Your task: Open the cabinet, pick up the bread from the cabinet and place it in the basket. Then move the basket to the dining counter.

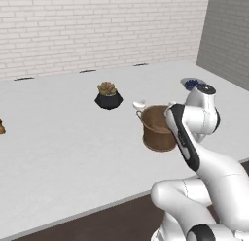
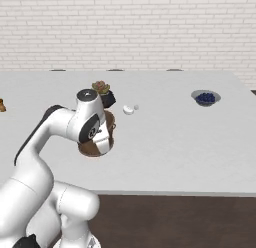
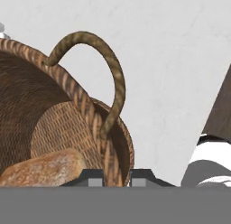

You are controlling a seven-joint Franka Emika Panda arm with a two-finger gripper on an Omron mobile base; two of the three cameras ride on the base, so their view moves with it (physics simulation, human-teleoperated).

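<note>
Where basket (image 1: 155,128) is: plant pot (image 1: 108,99) nearby

Potted plant (image 1: 108,94) in black pot, mid-counter. Small white object (image 2: 129,110), perhaps cup, just right of plant. Bowl (image 2: 205,98) of dark berries far right. Brown item (image 1: 2,127) at left edge. Brick wall (image 1: 97,26) behind.

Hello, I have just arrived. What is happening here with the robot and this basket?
The robot arm has its gripper shut on the rim of the basket, just below one loop handle. The bread already lies inside the basket. The basket is held in the air above the wide white dining counter, near a small potted plant and a bowl of dark berries. So the bread step looks done, and the basket is above the counter, with the grip not yet released.
</note>
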